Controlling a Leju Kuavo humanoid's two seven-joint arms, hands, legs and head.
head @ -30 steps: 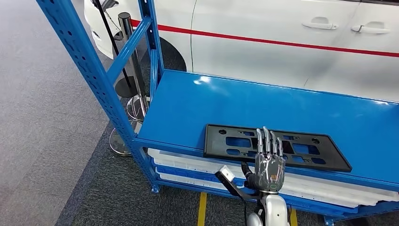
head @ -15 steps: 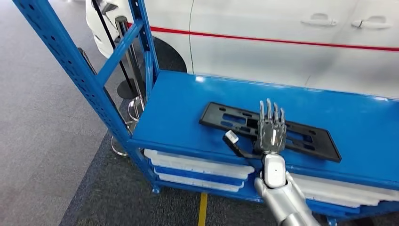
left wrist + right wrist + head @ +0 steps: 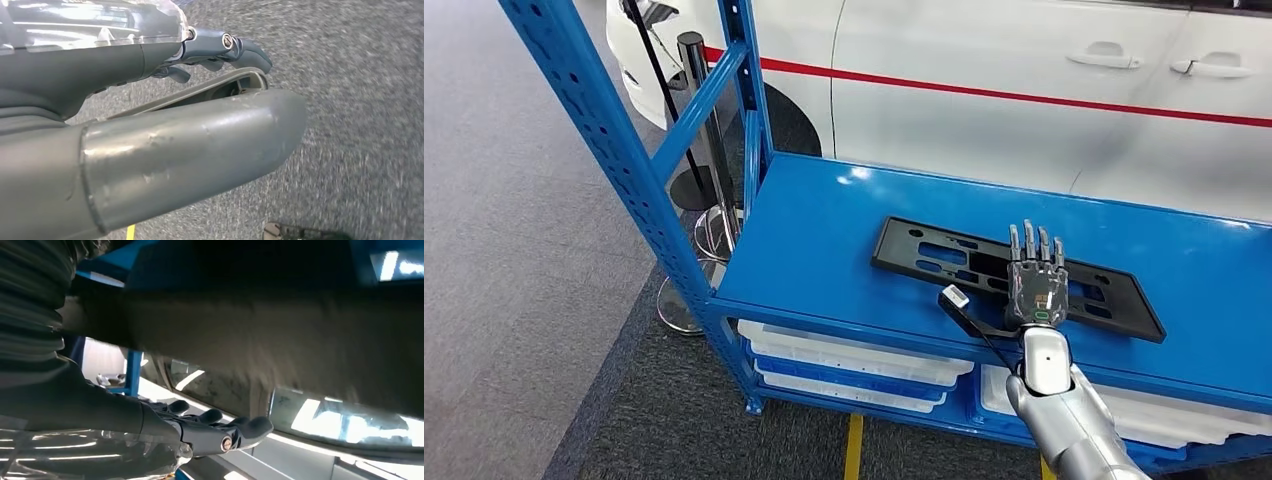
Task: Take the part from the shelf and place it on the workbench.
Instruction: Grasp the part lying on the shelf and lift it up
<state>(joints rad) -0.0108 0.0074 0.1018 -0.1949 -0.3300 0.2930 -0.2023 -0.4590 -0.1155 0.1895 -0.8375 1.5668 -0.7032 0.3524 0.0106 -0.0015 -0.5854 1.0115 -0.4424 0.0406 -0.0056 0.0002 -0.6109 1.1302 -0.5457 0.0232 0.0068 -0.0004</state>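
Blue metal shelf (image 3: 824,230) is the landmark. Left of it lies grey carpet floor (image 3: 514,280), and a chrome stanchion post (image 3: 709,130) stands just behind its left upright. On its top board lies the black plastic plate holder (image 3: 944,255), flat. The right hand (image 3: 1036,285) lies on the middle of this part with fingers straight and spread, gripping nothing. White trays (image 3: 854,360) sit under the board. Behind the shelf stands a white car (image 3: 1024,70). The left hand (image 3: 150,130) hangs above the carpet, whether holding anything cannot be told.
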